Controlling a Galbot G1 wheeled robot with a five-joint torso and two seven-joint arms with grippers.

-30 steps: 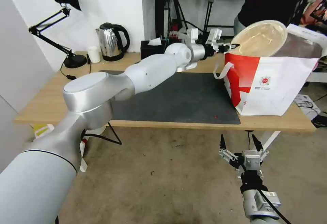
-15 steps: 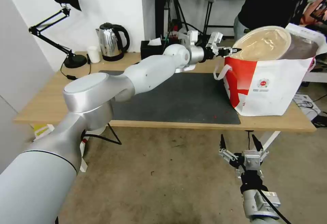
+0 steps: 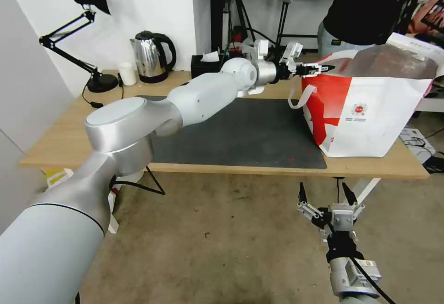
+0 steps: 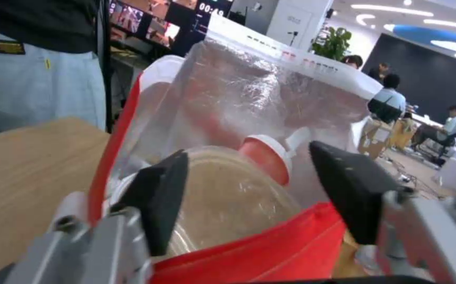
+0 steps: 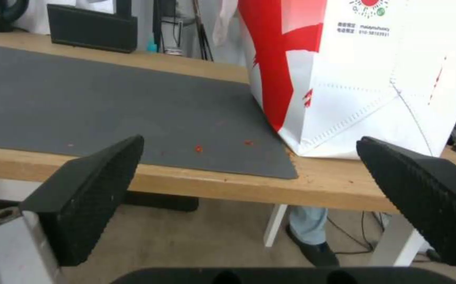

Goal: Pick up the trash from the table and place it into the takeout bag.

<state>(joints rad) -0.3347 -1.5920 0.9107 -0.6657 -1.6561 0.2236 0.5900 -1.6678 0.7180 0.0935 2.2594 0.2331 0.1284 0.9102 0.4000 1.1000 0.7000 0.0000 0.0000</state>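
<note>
Now, with our left gripper (image 3: 319,68) at the takeout bag (image 3: 370,119) rim, jaws apart and empty, and the tan bowl (image 4: 228,201) and red cup (image 4: 267,157) inside, we should back straight out without snagging the handle (image 3: 300,96), our right gripper (image 3: 326,195) parked open below the table (image 3: 69,142).

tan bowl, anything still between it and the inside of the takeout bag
Nothing visible does. The tan bowl already lies inside the takeout bag, beside the red cup, behind the bag's red rim. The left claw is open at the bag's rim, holding nothing. The right claw hangs open below the table.
</note>
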